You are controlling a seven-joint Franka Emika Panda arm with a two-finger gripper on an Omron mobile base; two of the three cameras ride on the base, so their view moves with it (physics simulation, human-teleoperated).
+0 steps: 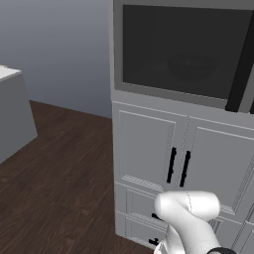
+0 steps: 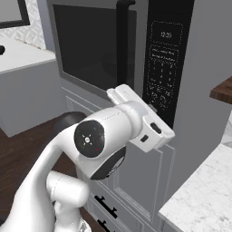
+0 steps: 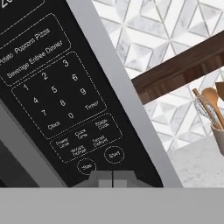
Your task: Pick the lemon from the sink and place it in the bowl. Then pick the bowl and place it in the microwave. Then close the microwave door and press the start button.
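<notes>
The microwave [image 1: 183, 94] stands in the cabinet wall with the microwave door [image 1: 183, 49] shut flat; a dim round form shows through its black glass. My gripper [image 3: 113, 177] is shut, its two tips pressed together right at the control panel [image 3: 52, 87]. The tips sit just below the round Start button [image 3: 114, 154], with the Stop button [image 3: 86, 166] beside it. From the right base view, my white hand [image 2: 142, 122] reaches against the lower part of the keypad panel [image 2: 165, 63], right of the door's black handle [image 2: 122, 41]. The lemon and the sink are out of view.
Pale grey cabinet doors with black handles [image 1: 177, 166] sit under the microwave. A marble counter [image 2: 204, 190] lies to the right, with a wooden shelf [image 2: 223, 90] above it and a utensil holder [image 3: 214, 118]. Dark wood floor [image 1: 54, 183] stretches left toward another counter [image 1: 10, 109].
</notes>
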